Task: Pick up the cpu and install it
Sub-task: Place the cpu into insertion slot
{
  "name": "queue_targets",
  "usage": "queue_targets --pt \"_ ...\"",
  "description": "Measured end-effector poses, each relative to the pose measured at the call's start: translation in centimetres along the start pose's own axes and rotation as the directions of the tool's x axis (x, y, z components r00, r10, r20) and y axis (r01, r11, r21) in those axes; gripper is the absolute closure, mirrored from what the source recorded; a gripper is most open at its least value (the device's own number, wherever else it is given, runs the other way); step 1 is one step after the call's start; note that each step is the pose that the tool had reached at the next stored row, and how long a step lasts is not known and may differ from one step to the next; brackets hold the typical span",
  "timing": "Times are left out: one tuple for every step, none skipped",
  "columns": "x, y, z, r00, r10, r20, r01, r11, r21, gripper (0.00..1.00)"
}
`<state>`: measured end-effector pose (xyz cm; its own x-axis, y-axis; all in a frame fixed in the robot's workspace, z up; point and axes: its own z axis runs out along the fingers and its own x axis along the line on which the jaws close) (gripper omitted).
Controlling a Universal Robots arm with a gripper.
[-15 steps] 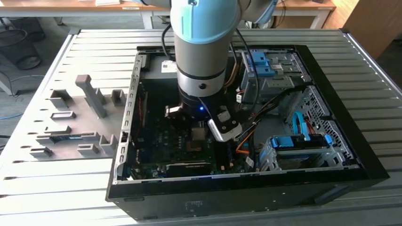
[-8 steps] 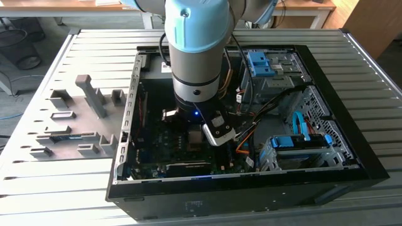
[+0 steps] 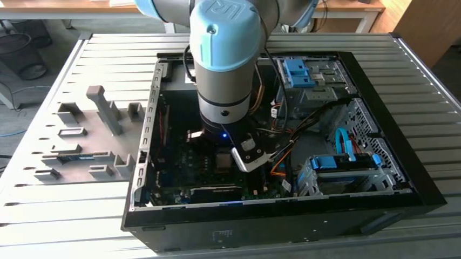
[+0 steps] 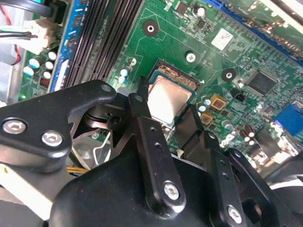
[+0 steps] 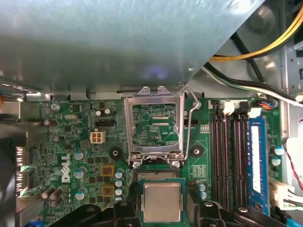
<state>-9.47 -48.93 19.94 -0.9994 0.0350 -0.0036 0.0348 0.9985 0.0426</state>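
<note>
My gripper point(image 4: 165, 109) clamps the cpu point(image 4: 169, 94) between its jaws. Beyond them, in the first wrist view, I see the socket frame point(image 5: 154, 125) hinged open beside white lettering on the motherboard point(image 5: 71, 137).

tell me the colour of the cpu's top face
The cpu face is silvery grey; clearest in the first wrist view.

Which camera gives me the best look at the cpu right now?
The first wrist view: the cpu faces the camera squarely, between the jaws. The second wrist view shows the cpu slanted, one jaw overlapping an edge. In the exterior view it is at most a small pale patch under the arm.
</note>
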Motion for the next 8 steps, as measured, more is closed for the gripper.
queue_targets --pt "0.02 -0.01 0.17 1.0000 0.000 0.0000 0.000 1.0000 0.0001 0.53" --pt "0.02 -0.02 0.31 1.0000 0.000 0.0000 0.000 1.0000 0.0000 0.53" --pt "0.03 -0.02 0.41 1.0000 0.000 -0.0001 0.000 1.0000 0.0001 0.53" --pt "0.03 -0.03 0.46 1.0000 0.000 -0.0002 0.000 1.0000 0.0003 0.53" --pt "0.04 -0.02 0.49 1.0000 0.000 -0.0001 0.000 1.0000 0.0013 0.53" --pt "0.05 -0.03 0.49 1.0000 0.000 -0.0002 0.000 1.0000 0.0021 0.53" --pt "0.06 -0.03 0.49 1.0000 0.000 -0.0001 0.000 1.0000 0.0028 0.53" --pt "0.09 -0.04 0.50 1.0000 0.000 0.0000 0.000 1.0000 0.0030 0.53"
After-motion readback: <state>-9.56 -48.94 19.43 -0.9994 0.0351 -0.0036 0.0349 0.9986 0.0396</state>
